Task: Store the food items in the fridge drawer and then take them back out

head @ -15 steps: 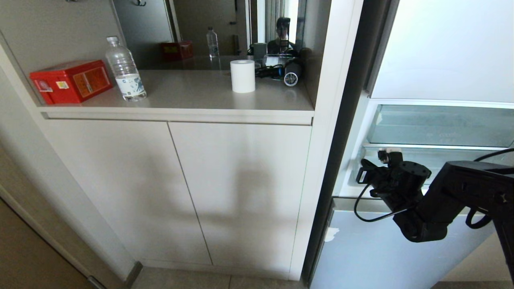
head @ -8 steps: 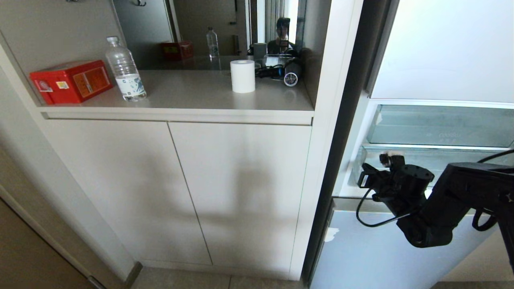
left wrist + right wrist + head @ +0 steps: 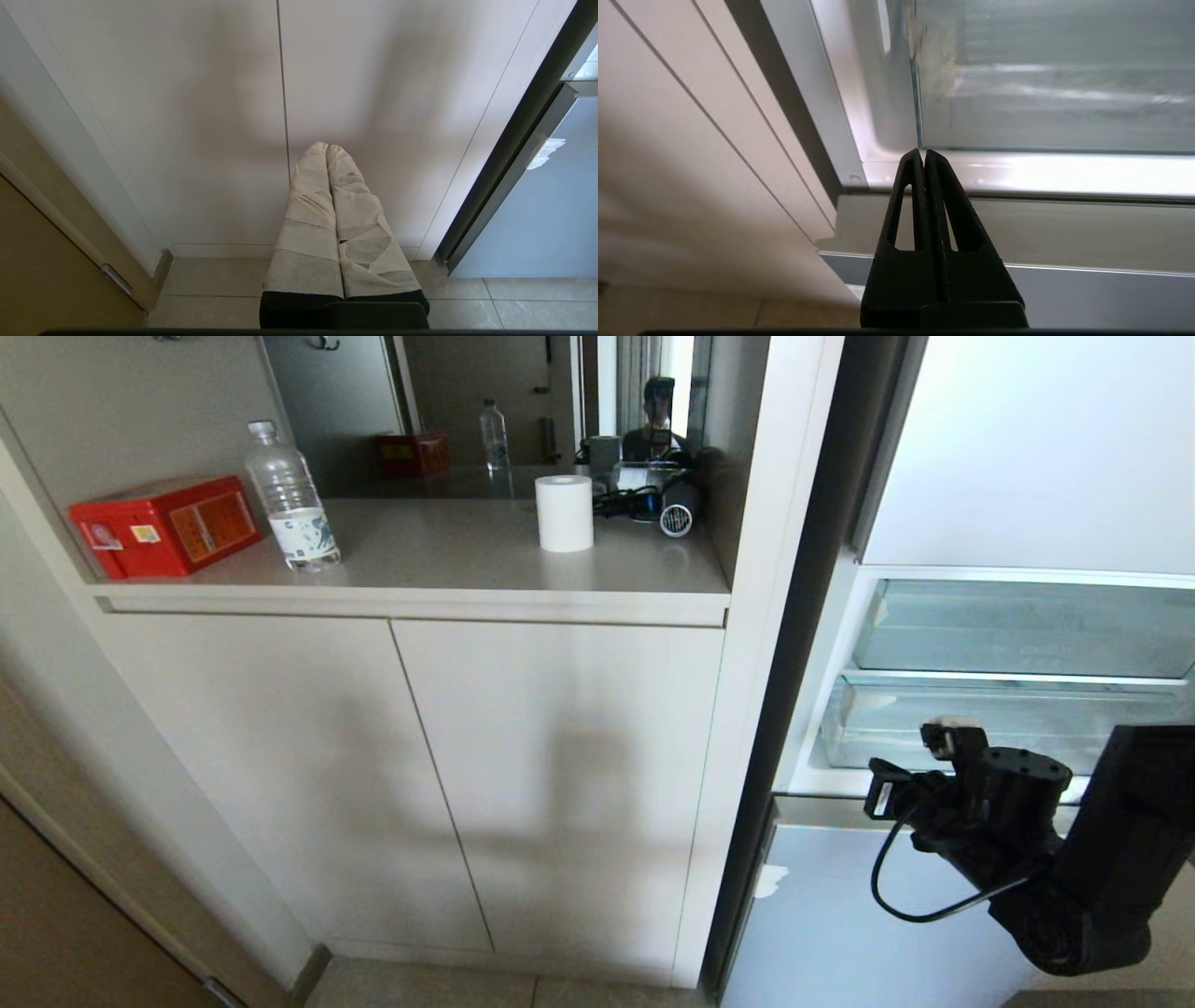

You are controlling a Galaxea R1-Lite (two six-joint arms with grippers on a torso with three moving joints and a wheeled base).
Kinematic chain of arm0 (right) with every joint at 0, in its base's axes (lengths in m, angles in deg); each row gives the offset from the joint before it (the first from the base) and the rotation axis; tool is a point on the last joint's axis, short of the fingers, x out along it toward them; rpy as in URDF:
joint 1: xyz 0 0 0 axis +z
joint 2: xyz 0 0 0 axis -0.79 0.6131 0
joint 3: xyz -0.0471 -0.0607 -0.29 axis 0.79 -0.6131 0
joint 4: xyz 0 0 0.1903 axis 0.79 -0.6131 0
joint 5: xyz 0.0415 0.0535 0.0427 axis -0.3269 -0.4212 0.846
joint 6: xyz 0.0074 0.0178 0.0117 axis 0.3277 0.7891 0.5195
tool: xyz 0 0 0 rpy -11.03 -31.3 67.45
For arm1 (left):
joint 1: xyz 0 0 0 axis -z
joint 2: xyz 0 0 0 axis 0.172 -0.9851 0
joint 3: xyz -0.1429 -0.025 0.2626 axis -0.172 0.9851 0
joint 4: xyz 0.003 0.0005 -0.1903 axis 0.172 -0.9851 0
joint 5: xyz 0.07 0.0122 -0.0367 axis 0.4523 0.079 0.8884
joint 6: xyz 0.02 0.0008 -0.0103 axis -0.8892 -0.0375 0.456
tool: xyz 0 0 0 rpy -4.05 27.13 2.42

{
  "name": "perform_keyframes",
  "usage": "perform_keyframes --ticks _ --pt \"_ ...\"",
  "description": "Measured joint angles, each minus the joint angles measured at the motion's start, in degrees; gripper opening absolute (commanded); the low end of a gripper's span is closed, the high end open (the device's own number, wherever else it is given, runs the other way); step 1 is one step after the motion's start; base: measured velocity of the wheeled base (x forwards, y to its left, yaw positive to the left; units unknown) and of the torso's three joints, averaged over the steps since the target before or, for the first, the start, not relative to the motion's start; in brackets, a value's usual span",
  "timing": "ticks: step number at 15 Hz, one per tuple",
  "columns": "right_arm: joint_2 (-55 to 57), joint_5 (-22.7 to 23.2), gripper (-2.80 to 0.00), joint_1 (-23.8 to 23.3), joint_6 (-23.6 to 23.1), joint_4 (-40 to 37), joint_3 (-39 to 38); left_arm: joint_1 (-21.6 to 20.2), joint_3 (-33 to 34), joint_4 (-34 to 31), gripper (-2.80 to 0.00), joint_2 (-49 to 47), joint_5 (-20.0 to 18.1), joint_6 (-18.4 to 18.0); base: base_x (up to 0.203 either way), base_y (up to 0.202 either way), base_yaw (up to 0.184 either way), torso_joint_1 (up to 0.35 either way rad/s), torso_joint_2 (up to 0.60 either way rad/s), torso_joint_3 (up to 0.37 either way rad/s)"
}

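Fridge sill (image 3: 1017,175): right gripper (image 3: 923,156) fingers pressed together.

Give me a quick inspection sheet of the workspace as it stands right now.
Surface: beige countertop, carrying clutter.
Job's things: transparent plastic fridge drawer looks pushed in; fruits, nothing seen.
Clutter: red rectangular box, clear plastic water bottle, white paper roll, dark hair dryer.
Grippers: right end effector shut, empty, by the drawer's lower rim; left end effector shut, facing the cream cabinet doors.
Cables: black loop under the right wrist.
Surroundings: mirror, tiled floor.
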Motion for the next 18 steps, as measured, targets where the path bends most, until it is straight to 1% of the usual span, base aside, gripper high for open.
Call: perform_keyframes --ticks 3,6,8,13,17,18 --pt "-4.99 0.27 -2.8 -0.35 2.19 0.12 -1.19 0.0 0.0 0.0 -2.8 0.0 0.0 0.0 0.0 0.0 0.0 0.0 0.0 0.0" --pt "-6.27 0.22 -2.8 -1.3 2.17 -0.89 1.87 0.0 -0.02 0.0 -2.8 0.0 0.0 0.0 0.0 0.0 0.0 0.0 0.0 0.0" --pt "-7.49 0.2 -2.8 -2.66 2.15 -7.75 5.97 0.0 -0.02 0.0 -2.8 0.0 0.0 0.0 0.0 0.0 0.0 0.0 0.0 0.0" --pt "-12.75 0.17 -2.8 -4.42 1.43 -31.25 17.23 0.0 0.0 0.0 -2.8 0.0 0.0 0.0 0.0 0.0 0.0 0.0 0.0 0.0" --pt "-14.79 0.06 -2.8 -5.52 1.23 -46.57 25.38 0.0 0.0 0.0 -2.8 0.0 0.0 0.0 0.0 0.0 0.0 0.0 0.0 0.0" --pt "-14.95 0.02 -2.8 -5.86 1.21 -49.37 27.3 0.0 0.0 0.0 -2.8 0.0 0.0 0.0 0.0 0.0 0.0 0.0 0.0 0.0"
